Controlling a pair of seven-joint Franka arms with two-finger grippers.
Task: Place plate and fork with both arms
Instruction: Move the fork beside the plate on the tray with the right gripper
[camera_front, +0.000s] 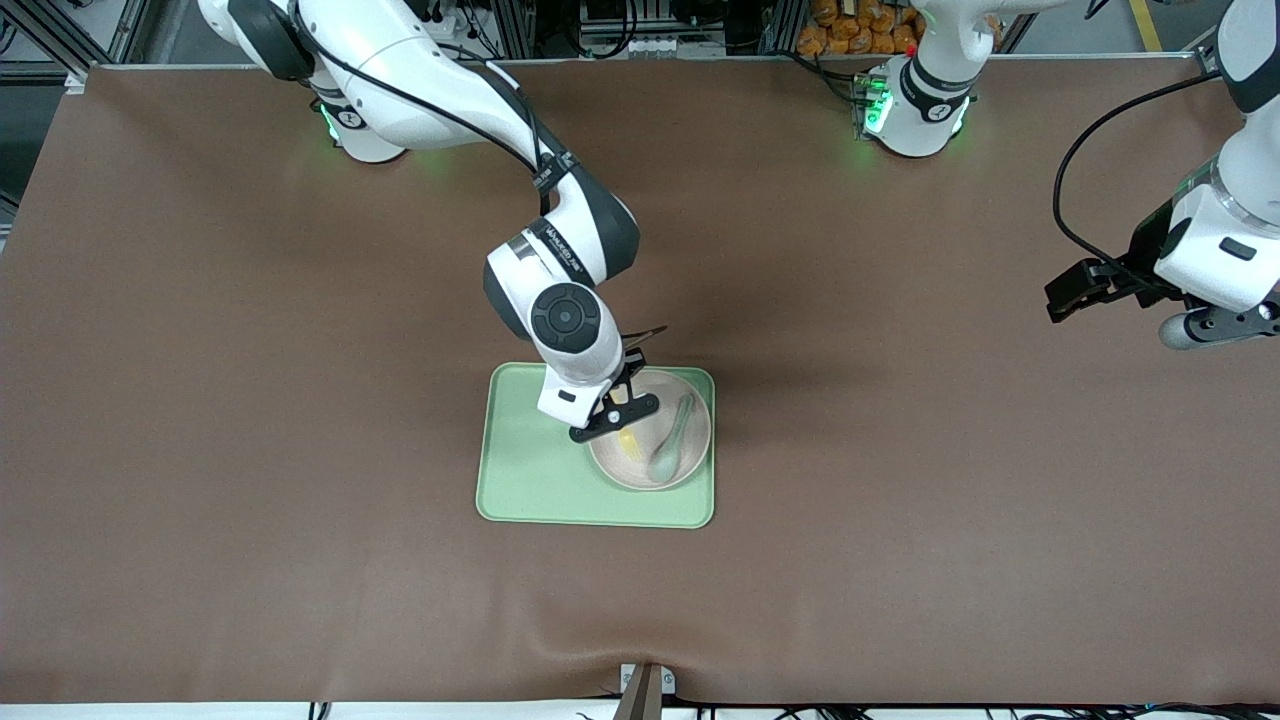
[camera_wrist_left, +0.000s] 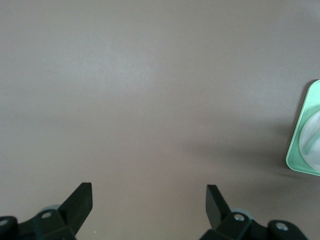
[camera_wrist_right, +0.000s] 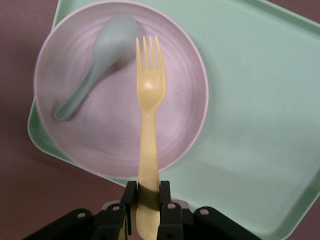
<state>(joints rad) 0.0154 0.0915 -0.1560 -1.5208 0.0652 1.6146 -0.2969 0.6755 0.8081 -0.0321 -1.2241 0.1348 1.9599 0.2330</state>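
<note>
Right gripper (camera_wrist_right: 148, 202) clamped on the fork; left gripper (camera_wrist_left: 149, 206) spread.

Pale-yellow fork (camera_wrist_right: 149, 115); off-white plate (camera_wrist_right: 180, 75); grey-green spoon (camera_wrist_right: 97, 60); light-green tray (camera_wrist_right: 260, 100); brown table (camera_front: 900, 450).

From my station, the front view hides most of the fork (camera_front: 628, 440) under the right pincer (camera_front: 622, 408); only a short yellow stretch shows. The right arm also covers part of the plate (camera_front: 700, 430) rim. In the left wrist view, the picture edge cuts off the tray (camera_wrist_left: 300, 145). The left arm runs off the front view's edge.
</note>
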